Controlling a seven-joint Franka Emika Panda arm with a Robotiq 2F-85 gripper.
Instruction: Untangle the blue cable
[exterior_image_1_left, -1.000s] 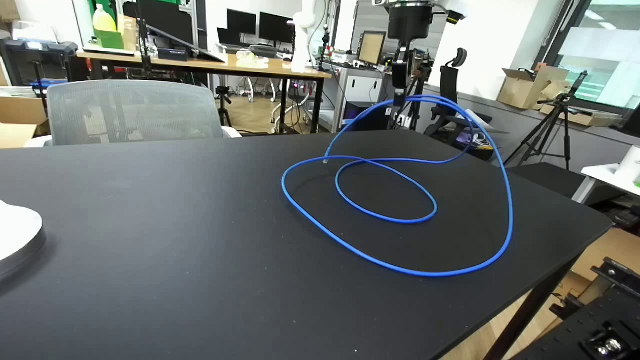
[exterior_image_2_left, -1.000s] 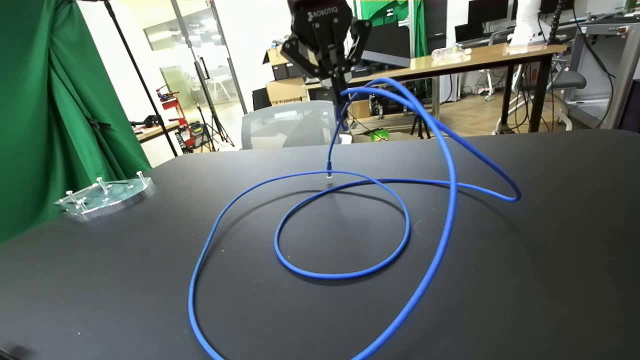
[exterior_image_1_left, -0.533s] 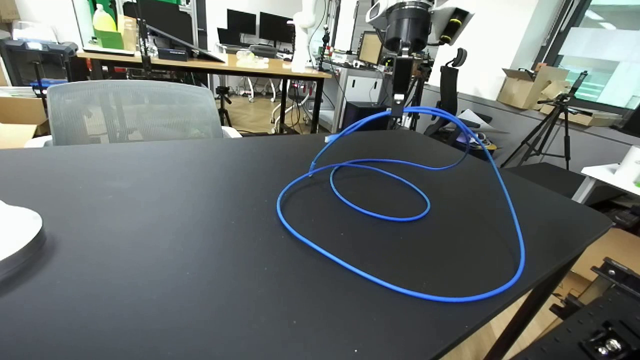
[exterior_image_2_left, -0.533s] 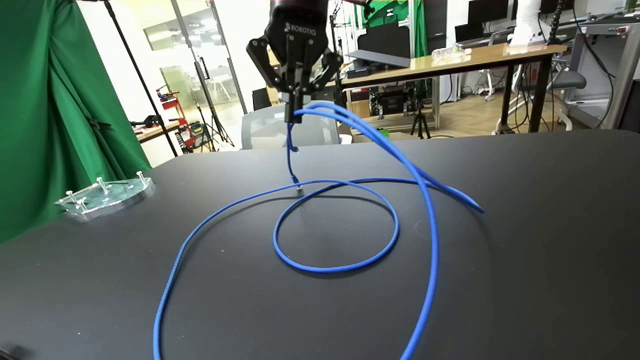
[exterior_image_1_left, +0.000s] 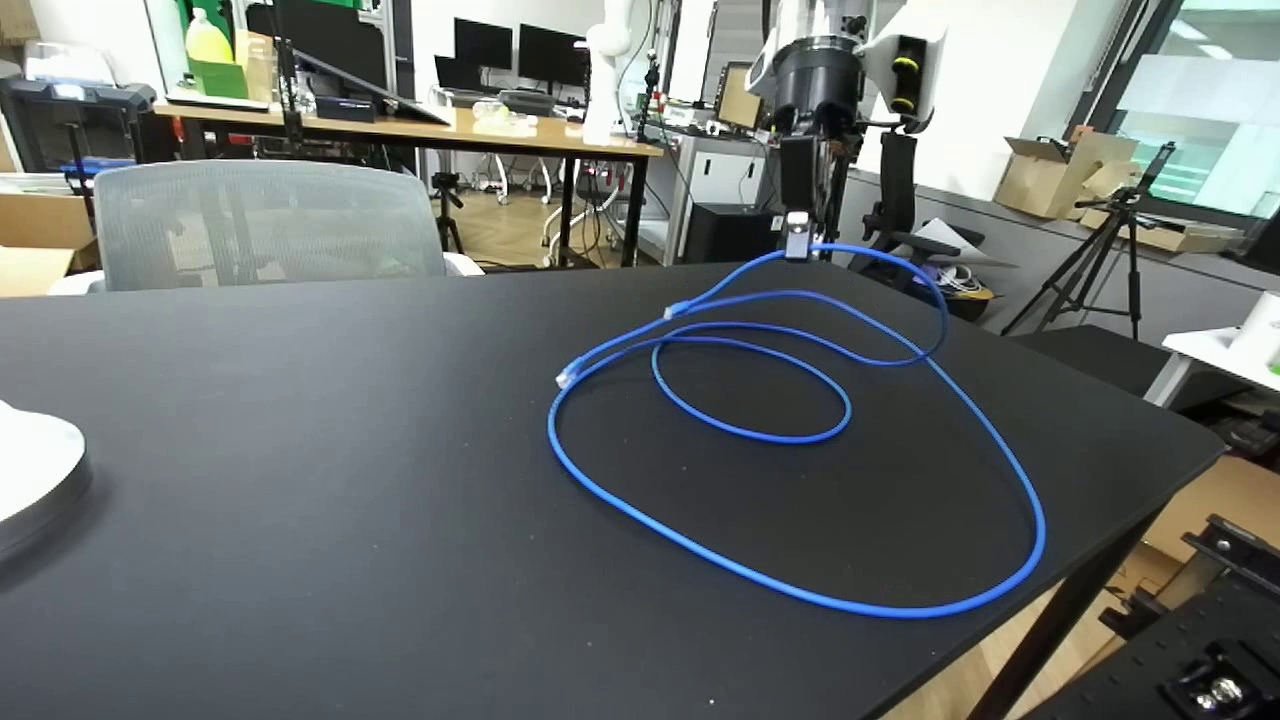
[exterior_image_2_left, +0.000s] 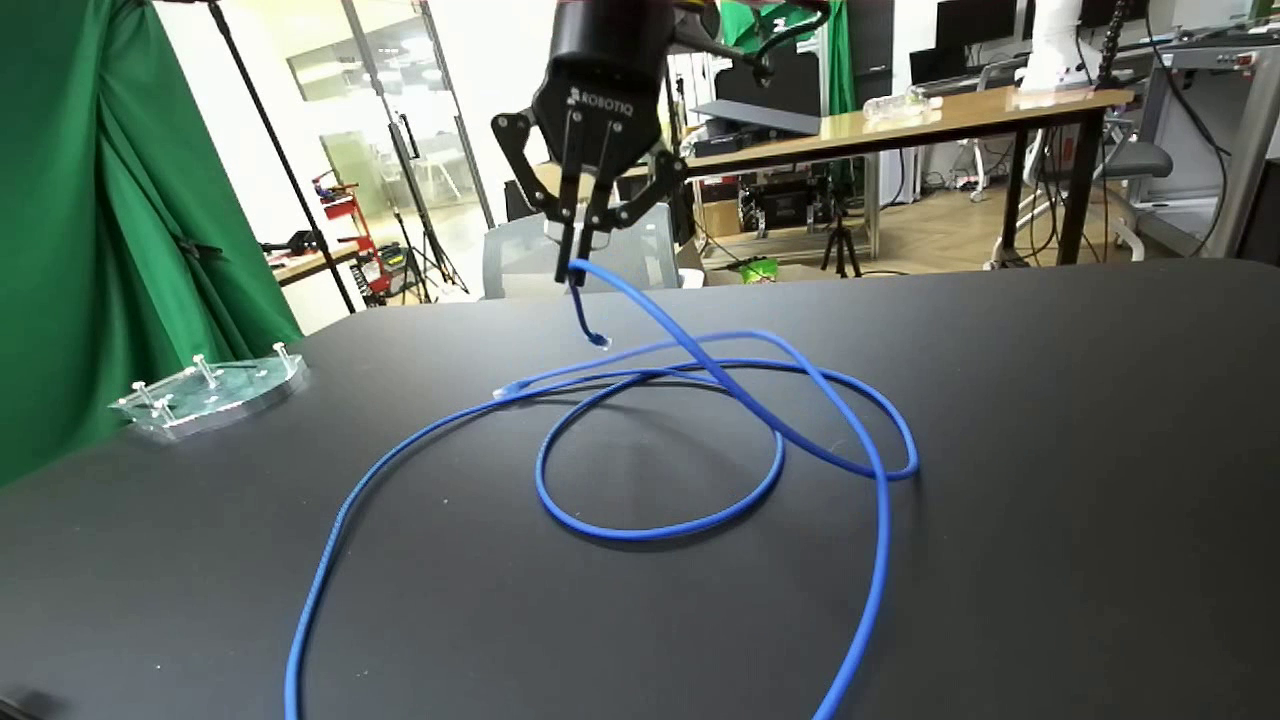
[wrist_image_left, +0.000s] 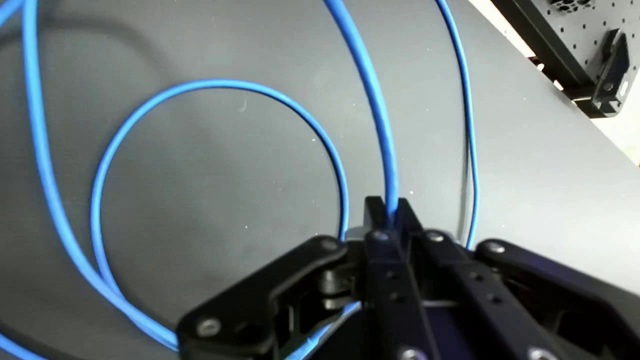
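The blue cable (exterior_image_1_left: 1040, 520) lies in large overlapping loops on the black table; it shows too in an exterior view (exterior_image_2_left: 884, 560) and the wrist view (wrist_image_left: 215, 84). My gripper (exterior_image_2_left: 573, 262) is low over the table's far part. Its fingertips (wrist_image_left: 391, 207) are narrowly closed around one strand, held a little above the table. One pale connector (exterior_image_2_left: 600, 341) hangs on the short end below the fingertips. The other pale connector (exterior_image_1_left: 566, 380) rests on or just above the table beside the outer loop. A smaller loop lies inside the large one. The grip point is partly hidden.
The black table (exterior_image_1_left: 300, 450) has its right edge beside the large loop. A transparent plate with posts (exterior_image_2_left: 210, 395) stands at the table's left in an exterior view. A grey mesh chair (exterior_image_1_left: 270, 225) is behind the table. A black perforated mount (exterior_image_1_left: 1190, 630) is beyond the right edge.
My gripper has moved down toward the table. Two strands ran through the fingertips before; one has dropped to the table with its connector. The fingers are no further apart.
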